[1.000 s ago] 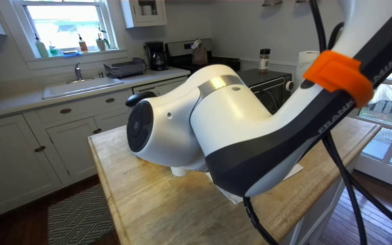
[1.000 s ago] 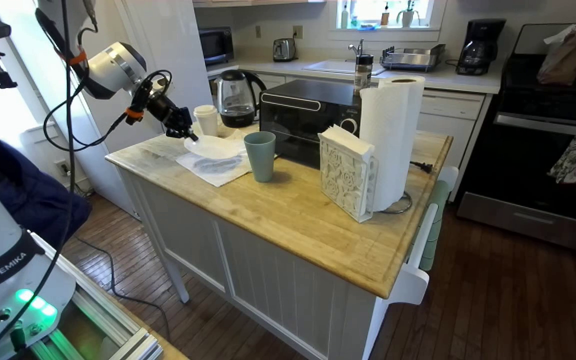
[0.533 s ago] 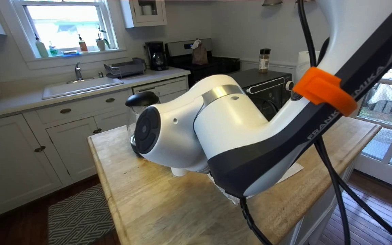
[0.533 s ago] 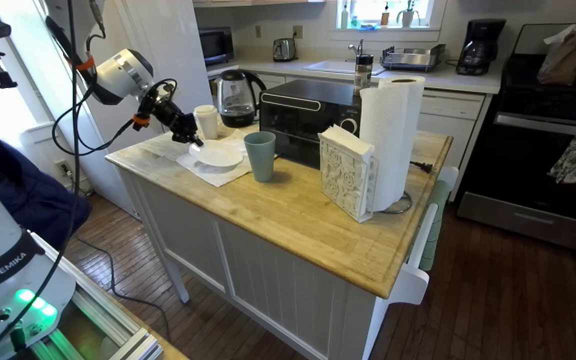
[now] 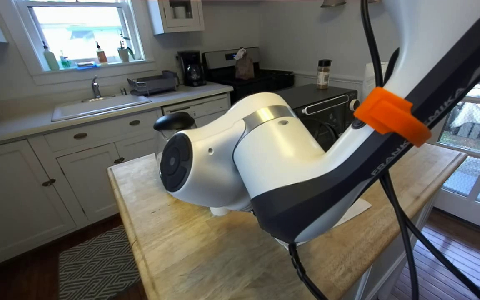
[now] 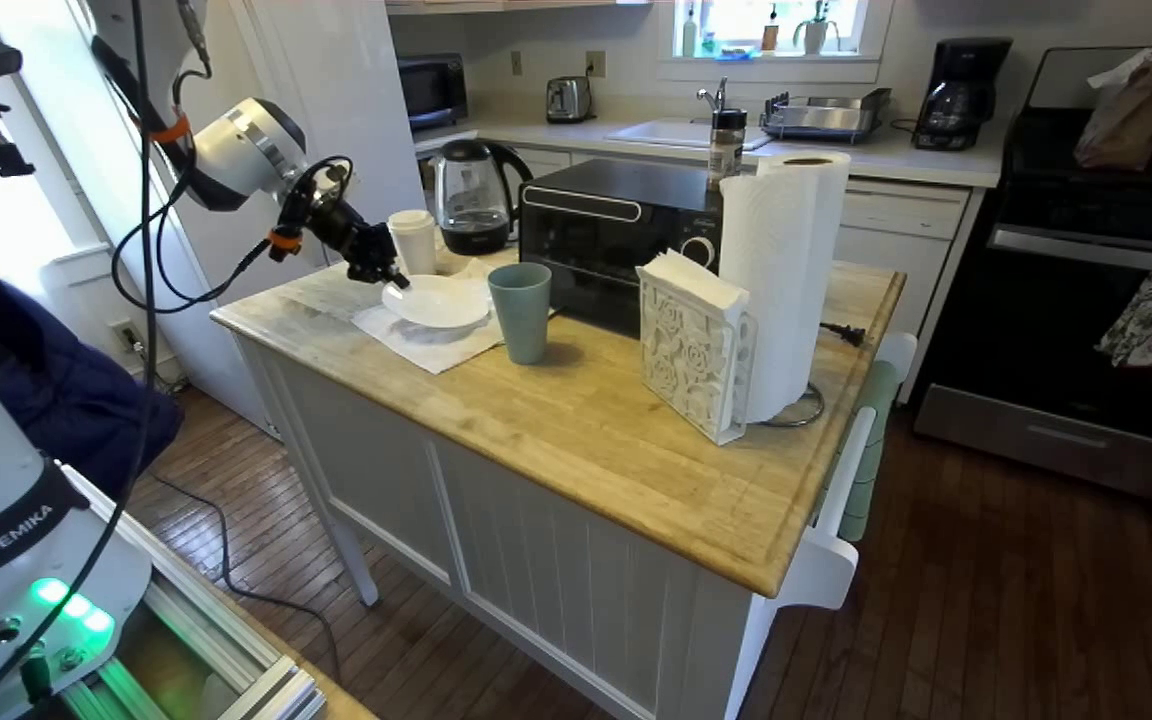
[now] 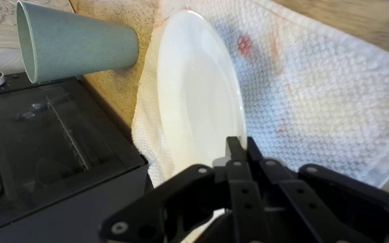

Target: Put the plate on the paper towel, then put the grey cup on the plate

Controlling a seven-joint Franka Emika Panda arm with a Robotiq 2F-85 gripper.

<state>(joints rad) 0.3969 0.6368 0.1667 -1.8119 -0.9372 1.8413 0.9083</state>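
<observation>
- The black gripper (image 7: 244,145) is clamped on the near rim of the white plate (image 7: 201,91), one finger against the inside, one against the outside.
- The plate reaches straight ahead of the gripper. Though round, it shows in the wrist view as a long, narrow oval, its length running away from the fingers.
- The towel (image 7: 316,101), white with pinkish marks, lies under the plate and spreads to the gripper's right in the wrist view.
- The plate looks tilted against the towel, not flat; whether its lower edge touches cannot be told. In an exterior view the arm (image 5: 281,146) hides the plate.
- The blue-grey cup (image 6: 521,315) stands upright past the plate from the gripper, just beside the towel and off it.
- The black oven (image 7: 56,145) is to the gripper's left in the wrist view.
- Setting the plate down seems nearly done, the cup step not yet begun. The next move probably turns on levelling the plate onto the towel below; let go tilted, it could slide toward the cup.
</observation>
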